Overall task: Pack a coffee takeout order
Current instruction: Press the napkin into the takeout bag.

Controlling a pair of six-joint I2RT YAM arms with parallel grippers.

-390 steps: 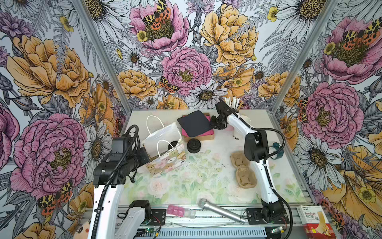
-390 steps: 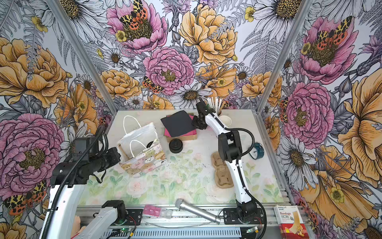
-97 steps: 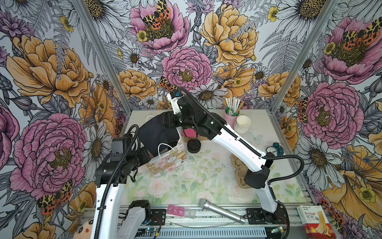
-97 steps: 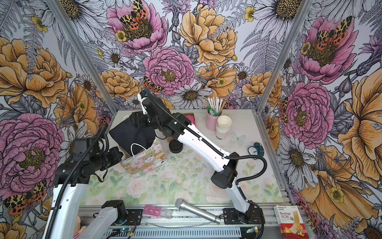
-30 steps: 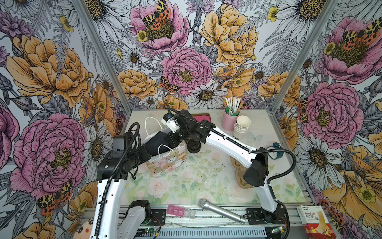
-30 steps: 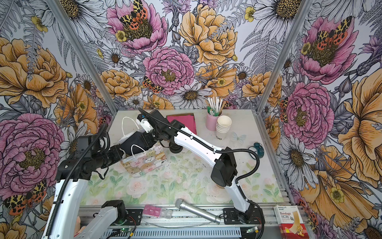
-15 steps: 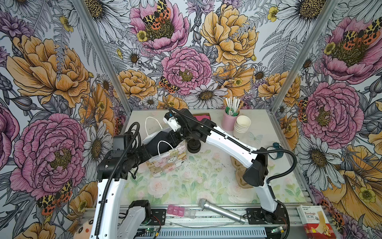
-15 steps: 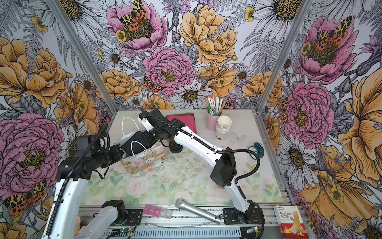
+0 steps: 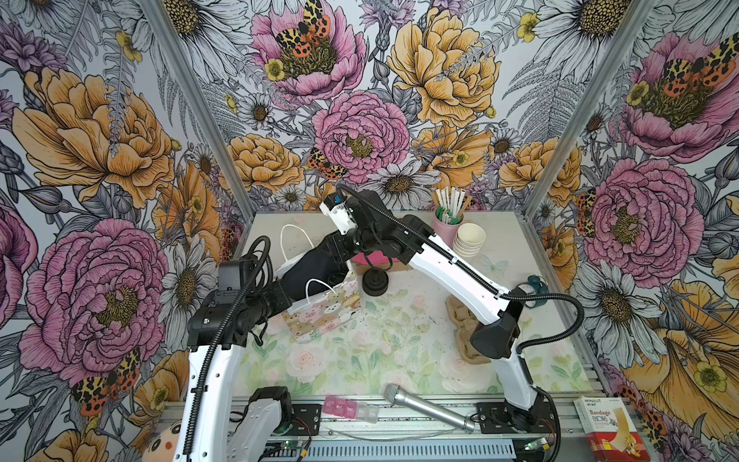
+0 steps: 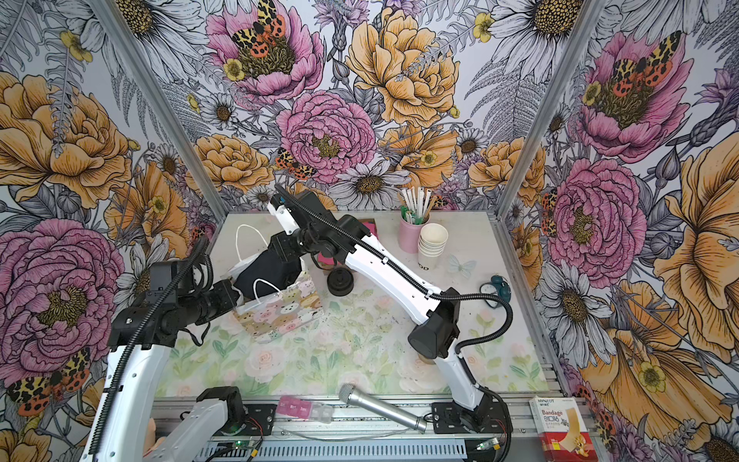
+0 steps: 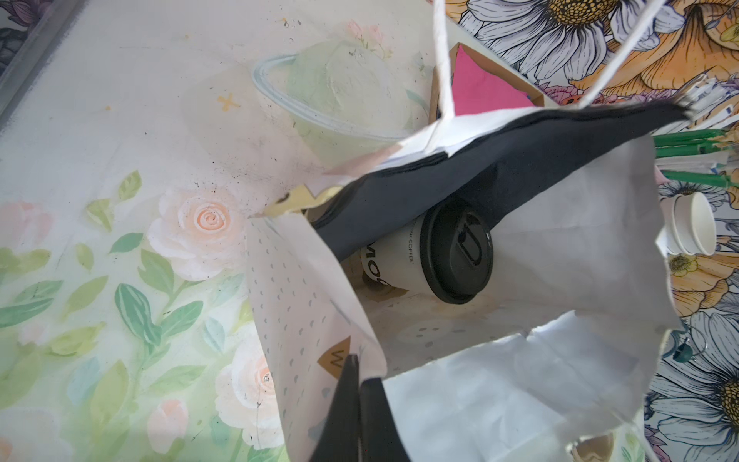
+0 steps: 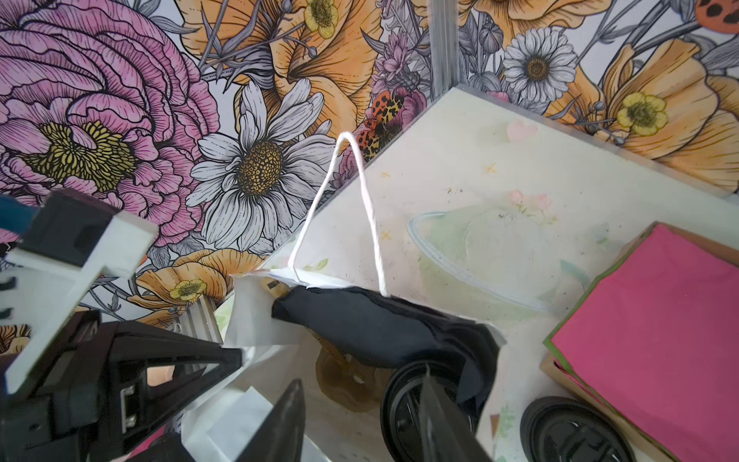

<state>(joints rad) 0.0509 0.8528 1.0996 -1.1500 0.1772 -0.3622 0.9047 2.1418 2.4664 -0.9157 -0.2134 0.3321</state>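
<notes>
Floral-walled cell; worktop (image 9: 400,352). 1 paper bag (image 9: 324,308) near left rear corner, left pincer (image 11: 357,384) clamped on its rim. Inside: cup (image 11: 394,260) standing upright, lid (image 11: 456,252) on. Black napkin (image 11: 480,168) draped across mouth. Right pincer (image 12: 360,416) above, jaws apart. Risk: a retreating pincer could snag the napkin out.

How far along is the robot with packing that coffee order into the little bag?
Nearly done, it seems. Done: the lidded cup stands inside the gift bag, with the black napkin draped over it. In hand: the left gripper pinches the bag's edge, holding it open; the right gripper hangs open at the mouth. Left: probably tucking the napkin's edge below the rim, then letting go.
</notes>
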